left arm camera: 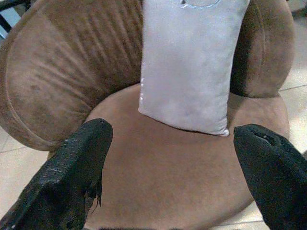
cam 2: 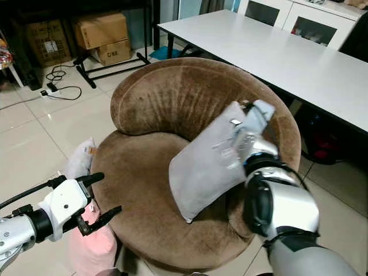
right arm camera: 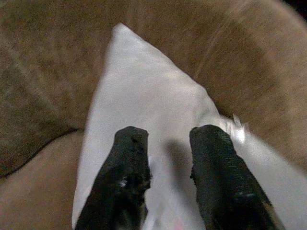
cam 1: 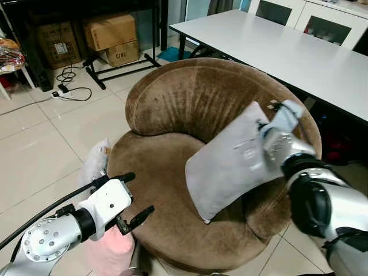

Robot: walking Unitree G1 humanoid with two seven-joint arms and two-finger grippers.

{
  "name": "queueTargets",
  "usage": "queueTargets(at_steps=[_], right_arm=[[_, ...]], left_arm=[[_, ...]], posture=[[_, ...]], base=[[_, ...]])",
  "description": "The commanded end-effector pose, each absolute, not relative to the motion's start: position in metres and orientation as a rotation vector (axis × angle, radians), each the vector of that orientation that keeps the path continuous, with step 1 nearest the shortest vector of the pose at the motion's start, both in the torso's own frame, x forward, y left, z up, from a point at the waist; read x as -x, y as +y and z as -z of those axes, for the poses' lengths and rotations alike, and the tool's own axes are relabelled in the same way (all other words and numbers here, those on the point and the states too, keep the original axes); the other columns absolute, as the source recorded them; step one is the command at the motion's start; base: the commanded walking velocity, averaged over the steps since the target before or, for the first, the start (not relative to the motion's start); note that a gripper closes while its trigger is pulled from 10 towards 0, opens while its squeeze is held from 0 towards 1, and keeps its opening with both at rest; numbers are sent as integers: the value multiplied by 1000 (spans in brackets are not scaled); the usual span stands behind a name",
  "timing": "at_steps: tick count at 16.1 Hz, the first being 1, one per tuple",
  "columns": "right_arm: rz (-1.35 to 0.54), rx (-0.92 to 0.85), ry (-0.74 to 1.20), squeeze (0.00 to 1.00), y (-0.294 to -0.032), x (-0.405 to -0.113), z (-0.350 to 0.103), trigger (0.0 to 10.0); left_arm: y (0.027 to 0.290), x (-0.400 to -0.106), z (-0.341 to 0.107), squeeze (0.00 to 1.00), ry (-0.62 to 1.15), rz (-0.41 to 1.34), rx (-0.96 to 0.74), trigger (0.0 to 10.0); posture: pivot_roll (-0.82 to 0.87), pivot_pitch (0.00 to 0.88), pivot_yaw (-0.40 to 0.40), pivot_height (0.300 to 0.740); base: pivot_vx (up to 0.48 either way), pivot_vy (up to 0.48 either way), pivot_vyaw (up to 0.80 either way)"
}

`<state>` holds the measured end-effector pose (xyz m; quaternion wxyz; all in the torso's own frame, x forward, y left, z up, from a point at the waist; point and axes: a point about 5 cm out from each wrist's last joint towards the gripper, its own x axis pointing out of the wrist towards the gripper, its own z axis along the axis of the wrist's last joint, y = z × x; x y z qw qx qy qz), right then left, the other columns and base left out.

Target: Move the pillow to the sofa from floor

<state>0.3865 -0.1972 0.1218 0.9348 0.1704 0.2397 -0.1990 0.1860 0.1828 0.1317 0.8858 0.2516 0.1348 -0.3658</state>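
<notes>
The grey pillow (cam 1: 230, 164) is already up on the round brown sofa (cam 1: 172, 115), standing on one lower corner on the seat and leaning back against the curved backrest on the robot's right side. The right gripper (right arm camera: 165, 163) is at the pillow's upper edge, its two black fingers (right arm camera: 127, 167) lying over the fabric with a narrow gap between them; from where I stand I cannot tell whether they are pinching cloth or merely resting against it. The left gripper (cam 1: 131, 198) hangs low in front of the sofa's near edge, its fingers spread wide and holding nothing, with a pink pillow (cam 1: 112, 250) just below it and a light grey pillow (cam 1: 95, 161) lying on the tiled floor (cam 1: 40, 149) beside the sofa.

The risk I see is in the letting go. The pillow balances on a corner and tilts, so if the fingers pull away while snagging the cover, it could tip forward and slide off the seat to the floor again. A small tag near its top could also catch.

As for writing, one of the cardboard boxes (cam 1: 112, 37) by the far wall carries dark print, too small to read with certainty. The white tabletop (cam 1: 276, 46) behind the sofa is well apart from all this
</notes>
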Motion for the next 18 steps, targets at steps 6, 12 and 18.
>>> queueTargets(at_steps=[6,12,18], right_arm=[[262,-168,285,0,-218,-390,-146,10000],[-178,-70,218,0,-161,-311,-132,10000],[-184,-43,245,0,-142,-275,-117,10000]], left_arm=[[188,-208,-135,0,186,463,-417,10000],[193,-213,-136,0,107,157,-318,10000],[191,-209,-130,0,91,123,-355,10000]], posture=[[-39,0,-116,740],[-66,0,-93,740],[-73,0,-68,740]], base=[[0,0,0],[0,0,0],[0,0,0]])
